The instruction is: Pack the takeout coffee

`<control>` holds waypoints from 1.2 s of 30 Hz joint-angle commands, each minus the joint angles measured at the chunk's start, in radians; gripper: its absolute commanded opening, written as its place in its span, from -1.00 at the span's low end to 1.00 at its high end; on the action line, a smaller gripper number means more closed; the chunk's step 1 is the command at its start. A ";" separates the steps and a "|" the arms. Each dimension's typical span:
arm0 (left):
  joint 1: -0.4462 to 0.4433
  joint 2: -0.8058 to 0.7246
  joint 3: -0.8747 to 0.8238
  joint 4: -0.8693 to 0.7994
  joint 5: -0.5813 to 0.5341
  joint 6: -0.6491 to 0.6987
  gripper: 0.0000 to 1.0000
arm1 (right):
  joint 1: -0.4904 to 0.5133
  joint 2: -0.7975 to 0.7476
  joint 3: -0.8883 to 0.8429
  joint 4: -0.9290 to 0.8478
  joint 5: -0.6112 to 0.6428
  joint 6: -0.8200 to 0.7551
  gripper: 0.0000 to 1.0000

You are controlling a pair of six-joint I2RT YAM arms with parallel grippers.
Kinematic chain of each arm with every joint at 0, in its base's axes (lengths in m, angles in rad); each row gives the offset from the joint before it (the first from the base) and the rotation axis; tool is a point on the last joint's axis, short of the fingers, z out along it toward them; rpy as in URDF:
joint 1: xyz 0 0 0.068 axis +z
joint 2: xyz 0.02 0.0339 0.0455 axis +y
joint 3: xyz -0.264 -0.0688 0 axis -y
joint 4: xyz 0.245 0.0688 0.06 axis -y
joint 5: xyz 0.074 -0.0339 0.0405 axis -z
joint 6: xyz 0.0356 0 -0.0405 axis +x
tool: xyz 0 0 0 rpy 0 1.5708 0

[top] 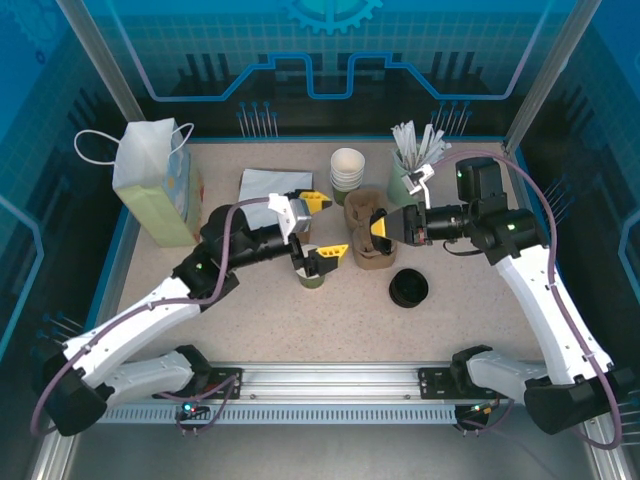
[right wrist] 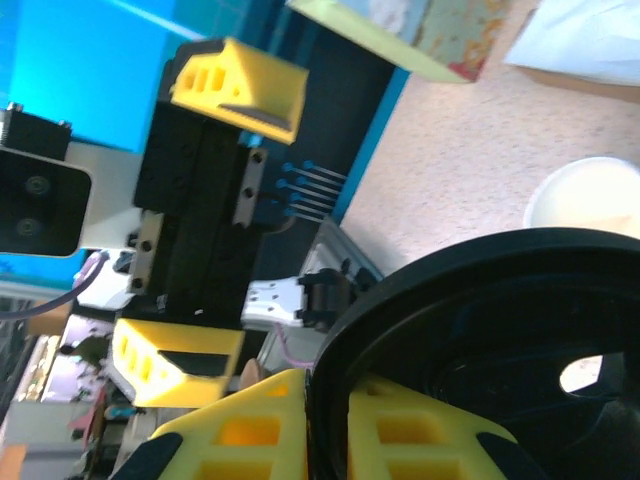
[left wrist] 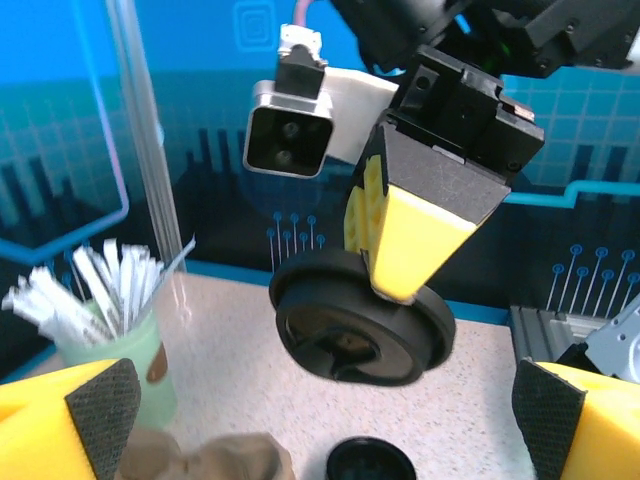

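The right jaws are clamped on the rim of a round, glossy black plastic lid [left wrist: 350, 335], held on edge. The left jaws stand wide apart high above the table, facing the lid. The takeout coffee [top: 312, 278] is an olive-green paper cup upright on the speckled tabletop [top: 330, 330], at 8 o'clock from the moulded brown pulp carrier [top: 358, 214].

takeout coffee cup [top: 311, 279]: small, paper, olive-green sides, white rim and inside. stands upright on the table [top: 480, 310], top open, slightly left of centre.
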 commanded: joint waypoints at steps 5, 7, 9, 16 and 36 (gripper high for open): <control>-0.037 0.110 0.069 0.134 0.105 0.137 0.97 | 0.055 0.009 0.055 0.074 -0.091 0.088 -0.74; -0.047 0.130 0.075 0.148 0.107 0.134 0.97 | 0.062 0.008 0.058 0.091 -0.092 0.108 -0.74; -0.054 0.148 0.083 0.152 0.110 0.133 0.97 | 0.071 0.007 0.058 0.112 -0.094 0.124 -0.74; -0.060 0.184 0.095 0.161 0.111 0.141 0.92 | 0.094 0.010 0.064 0.138 -0.097 0.154 -0.75; -0.059 0.164 0.064 0.148 0.115 0.193 0.48 | 0.098 0.019 0.074 0.154 -0.172 0.167 -0.74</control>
